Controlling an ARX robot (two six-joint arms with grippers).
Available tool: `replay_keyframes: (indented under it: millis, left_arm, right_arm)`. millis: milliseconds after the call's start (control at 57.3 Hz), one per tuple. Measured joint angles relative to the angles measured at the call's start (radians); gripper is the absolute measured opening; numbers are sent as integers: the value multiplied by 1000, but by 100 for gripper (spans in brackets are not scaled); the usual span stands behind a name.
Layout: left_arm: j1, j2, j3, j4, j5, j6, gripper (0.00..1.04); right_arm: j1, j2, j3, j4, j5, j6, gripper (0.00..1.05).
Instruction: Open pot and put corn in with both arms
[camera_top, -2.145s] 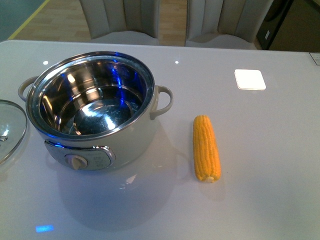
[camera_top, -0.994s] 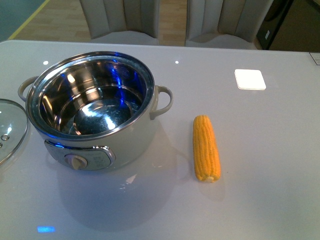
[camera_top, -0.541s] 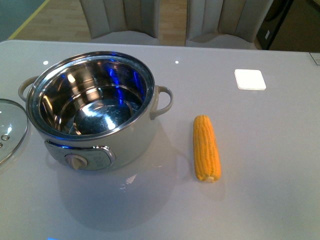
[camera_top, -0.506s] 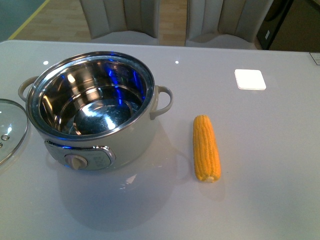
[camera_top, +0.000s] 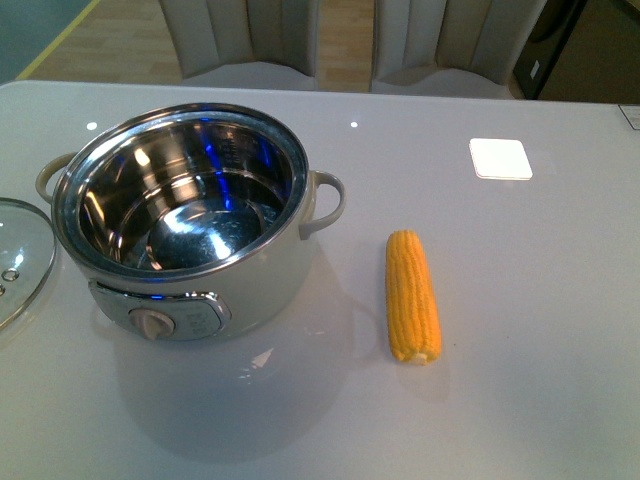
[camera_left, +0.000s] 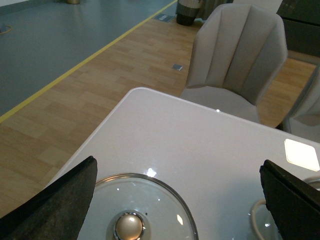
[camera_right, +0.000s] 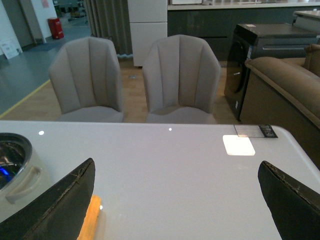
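White surface (camera_top: 520, 300): we find the corn (camera_top: 412, 296) beside the uncovered pot (camera_top: 190, 215), near the right end effector (camera_right: 175, 162); lid (camera_left: 135, 220) under left end effector (camera_left: 178, 161). Both spread apart.

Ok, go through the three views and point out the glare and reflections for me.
Front view: blue streaks reflect off the pot's steel wall, pinpoint glints dot the glossy table, and the pot throws a soft shadow toward the camera. Left wrist view: the glass lid and its knob catch small highlights. Right wrist view: glints on the table, blue shimmer inside the pot.
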Motion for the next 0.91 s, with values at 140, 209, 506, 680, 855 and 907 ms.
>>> replay_keyframes:
  millis: [140, 209, 506, 680, 855, 907]
  left_arm:
    - [-21, -245, -72, -165, -29, -15, 98]
    - [-26, -307, -92, -213, -50, -22, 98]
    - [-153, -549, -282, -92, 18, 42, 58]
    - [-248, -667, -352, -128, -79, 50, 23]
    - [-316, -812, -377, -255, -146, 51, 3]
    - [-330, -850, -377, -288, -159, 51, 3]
  right_arm:
    - [0, 0, 0, 0, 0, 0, 96]
    - [0, 0, 0, 0, 0, 0, 96]
    - [0, 0, 0, 0, 0, 0, 96]
    - [0, 0, 0, 0, 0, 0, 96]
    - [0, 0, 0, 0, 0, 0, 96]
    - [0, 0, 0, 0, 0, 0, 96]
